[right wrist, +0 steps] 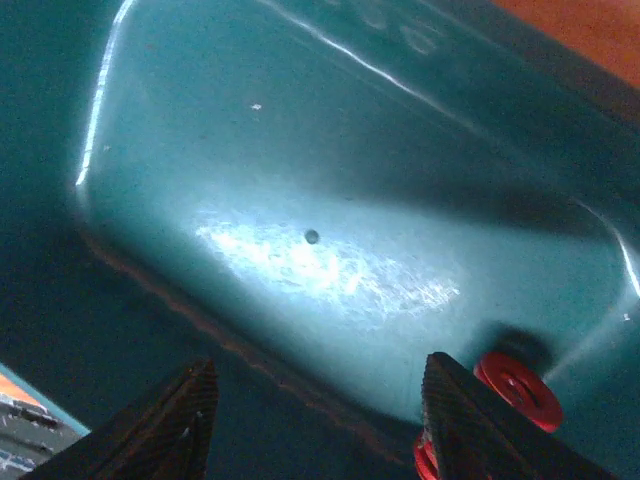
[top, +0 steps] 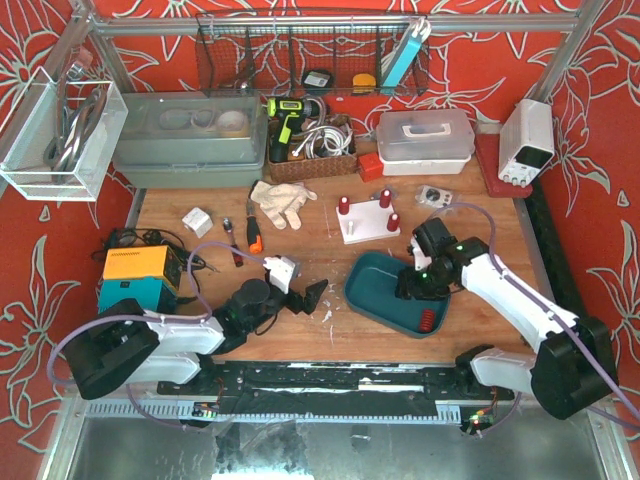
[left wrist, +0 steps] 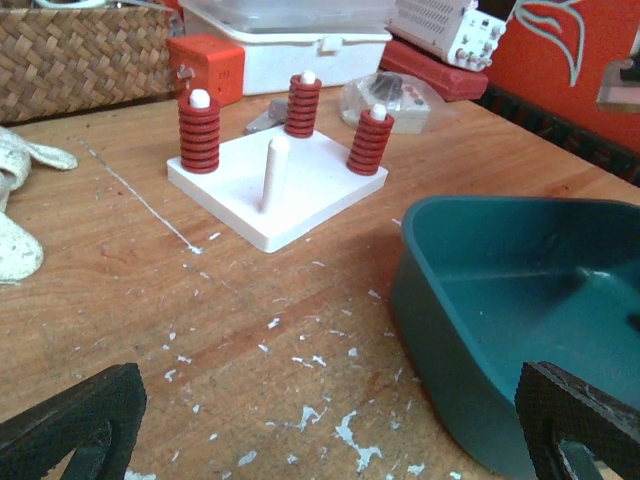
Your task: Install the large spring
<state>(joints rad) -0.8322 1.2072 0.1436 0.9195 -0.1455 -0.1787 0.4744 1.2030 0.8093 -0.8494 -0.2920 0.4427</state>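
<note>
Right gripper (right wrist: 320,395) hangs parted, empty, over tray (right wrist: 300,150); spring (right wrist: 515,392) lies at tray's corner; pickup seems in hand: shift over it, close; left gripper (left wrist: 330,405) gapes beside tray.

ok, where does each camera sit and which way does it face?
Top: fixed above and behind the arms, looking down on the table; left arm and right arm both show.
Left wrist: low over the table, facing the peg board and tray; open jaws' tips at the bottom corners.
Right wrist: just above the tray, looking into it at a red spring; open jaws along the bottom.
Shared: tray in all three; peg board in top and left wrist.
</note>
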